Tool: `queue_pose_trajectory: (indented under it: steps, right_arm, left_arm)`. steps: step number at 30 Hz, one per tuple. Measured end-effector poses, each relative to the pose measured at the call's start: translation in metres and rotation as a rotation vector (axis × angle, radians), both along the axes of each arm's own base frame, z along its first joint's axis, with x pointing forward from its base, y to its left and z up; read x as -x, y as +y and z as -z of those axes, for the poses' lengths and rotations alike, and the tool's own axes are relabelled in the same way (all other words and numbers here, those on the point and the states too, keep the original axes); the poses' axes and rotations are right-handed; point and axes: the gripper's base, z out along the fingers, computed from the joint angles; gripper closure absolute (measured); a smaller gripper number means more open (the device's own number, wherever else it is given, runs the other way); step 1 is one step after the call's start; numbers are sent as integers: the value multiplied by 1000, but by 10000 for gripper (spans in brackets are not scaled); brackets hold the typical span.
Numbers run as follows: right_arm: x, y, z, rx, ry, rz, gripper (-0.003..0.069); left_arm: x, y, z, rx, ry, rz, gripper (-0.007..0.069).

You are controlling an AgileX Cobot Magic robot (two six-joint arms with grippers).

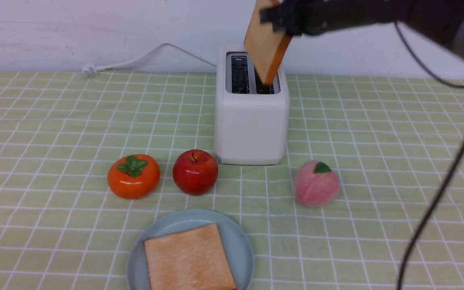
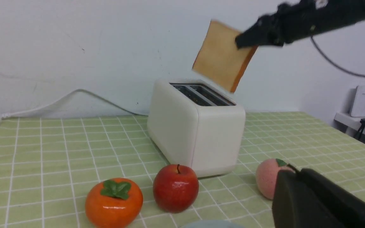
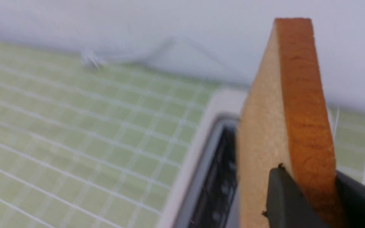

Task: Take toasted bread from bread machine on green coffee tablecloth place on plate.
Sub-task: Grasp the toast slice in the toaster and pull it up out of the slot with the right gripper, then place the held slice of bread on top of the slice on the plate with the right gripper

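Observation:
The white bread machine (image 1: 252, 125) stands on the green coffee tablecloth (image 1: 377, 141) near the back wall, both slots showing dark. My right gripper (image 1: 278, 18) is shut on one slice of toasted bread (image 1: 262, 44) and holds it tilted above the right slot, its low corner just over the slot. The right wrist view shows my fingers (image 3: 284, 196) clamping the slice (image 3: 284, 104) at its crust. The second slice (image 1: 189, 259) lies flat on the plate (image 1: 236, 237) at the table's front. My left gripper (image 2: 291, 174) is shut and empty, raised at the front left.
An orange persimmon (image 1: 133, 176), a red apple (image 1: 195, 172) and a pink peach (image 1: 316, 183) stand in a row between the bread machine and the plate. The white power cord (image 1: 135, 62) runs along the wall. My right arm's black cable (image 1: 437, 193) hangs at the right.

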Motion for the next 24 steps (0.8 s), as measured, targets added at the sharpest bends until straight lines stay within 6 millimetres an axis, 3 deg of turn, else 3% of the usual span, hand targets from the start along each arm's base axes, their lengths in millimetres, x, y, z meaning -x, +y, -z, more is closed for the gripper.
queue_pose_trajectory:
  steps: [3,4,6,8,11,13,15,17,19,20,21,23,24]
  right_arm:
    - [35,-13,-42,-4,-29,-21,536]
    - [40,-14,-48,-2,-38,-25,536]
    - [70,-25,-70,55,-7,-63,536]
    - [95,-33,-77,130,60,-111,536]
    - [114,-38,-74,175,141,-159,536]
    - [132,-38,-55,173,260,-232,536]
    - [137,-36,-42,160,315,-267,536]
    - [145,-29,-15,100,417,-346,536]
    - [149,-14,22,-11,506,-477,536]
    - [149,-11,24,-38,513,-494,536]
    - [149,2,43,-117,524,-564,536]
    - [147,12,57,-156,522,-602,536]
    - [146,26,71,-209,526,-641,536]
  left_arm:
    - [0,0,1,-4,9,4,638]
    - [0,0,1,-5,9,4,638]
    - [0,-1,1,-7,13,6,638]
    - [0,-1,2,-11,23,10,637]
    - [0,-1,4,-18,36,16,637]
    - [1,-2,5,-25,49,21,636]
    - [1,-2,5,-25,50,21,635]
    - [1,-2,5,-25,50,21,634]
    - [1,-2,5,-25,50,21,634]
    - [1,-2,5,-25,50,21,634]
    - [1,-2,5,-25,50,21,634]
    - [1,-2,5,-25,50,21,634]
    - [1,-2,5,-25,50,21,634]
